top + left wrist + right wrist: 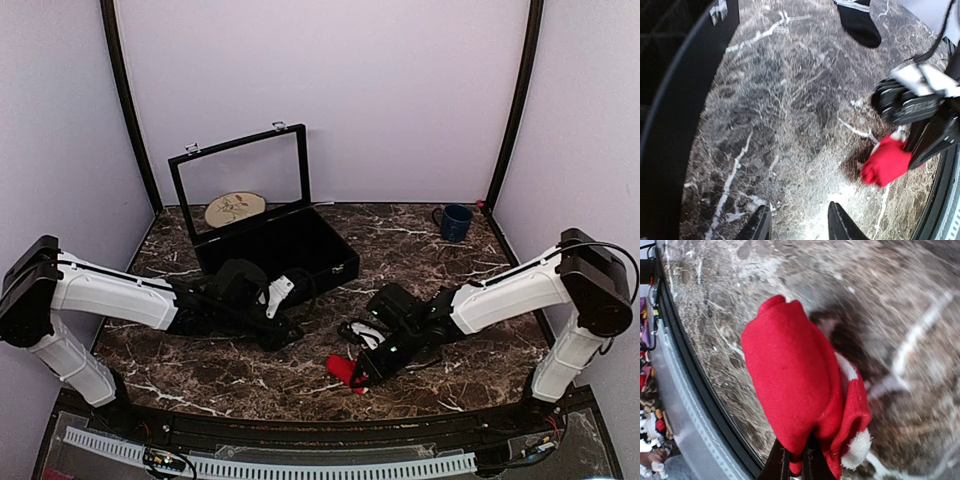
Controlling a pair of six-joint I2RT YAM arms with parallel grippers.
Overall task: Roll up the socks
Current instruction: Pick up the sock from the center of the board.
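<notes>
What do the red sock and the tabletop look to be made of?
Red sock: soft knit fabric, matte; a fine weave texture shows, with a fluffy white bit at one edge.
Tabletop: dark brown marble pattern with white veins and a faint sheen. Whether it is real stone or a printed surface cannot be told.

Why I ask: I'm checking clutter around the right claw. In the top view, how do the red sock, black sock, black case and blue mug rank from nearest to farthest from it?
1. red sock: pinched in the right claw, near the front edge.
2. black sock: just beyond, mid-table.
3. black case: farther back, left of centre.
4. blue mug: back right corner.
</notes>
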